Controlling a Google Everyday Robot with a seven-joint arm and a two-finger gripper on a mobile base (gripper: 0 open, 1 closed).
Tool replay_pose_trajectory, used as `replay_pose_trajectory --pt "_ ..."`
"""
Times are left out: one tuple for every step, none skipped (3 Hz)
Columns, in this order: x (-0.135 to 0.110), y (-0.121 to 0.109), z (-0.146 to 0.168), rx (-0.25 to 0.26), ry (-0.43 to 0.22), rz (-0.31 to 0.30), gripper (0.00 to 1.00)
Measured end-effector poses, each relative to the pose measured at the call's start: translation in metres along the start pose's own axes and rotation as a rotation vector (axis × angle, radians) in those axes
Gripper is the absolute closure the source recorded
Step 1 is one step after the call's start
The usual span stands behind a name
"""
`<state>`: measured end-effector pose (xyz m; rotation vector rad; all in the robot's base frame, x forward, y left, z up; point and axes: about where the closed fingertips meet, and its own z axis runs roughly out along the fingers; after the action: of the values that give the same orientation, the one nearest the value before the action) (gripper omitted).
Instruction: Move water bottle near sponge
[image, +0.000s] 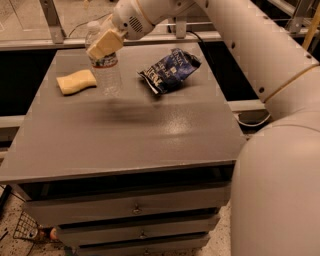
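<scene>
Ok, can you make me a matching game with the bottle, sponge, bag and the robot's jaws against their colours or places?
1 water bottle
2 sponge
3 snack bag
4 jaws

a dark blue, at the back of the table
b pale yellow, far left
c clear, white cap, held beside the sponge
d clamped on the bottle's top, above far left

Pairs: 1-c, 2-b, 3-a, 4-d

Shoulder of water bottle (109, 76) behind gripper (103, 44), top-left
</scene>
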<state>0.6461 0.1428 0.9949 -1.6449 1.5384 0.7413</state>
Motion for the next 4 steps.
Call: replay_pose_trajectory --pt "0.001 -0.022 0.025 0.037 0.009 0.047 1.00" --pt "0.005 -0.038 0.037 0.060 0.015 0.066 1.00" --pt "0.013 -0.054 0.046 0.085 0.015 0.081 1.00" --pt "0.021 -0.067 0.053 0.105 0.015 0.093 1.00"
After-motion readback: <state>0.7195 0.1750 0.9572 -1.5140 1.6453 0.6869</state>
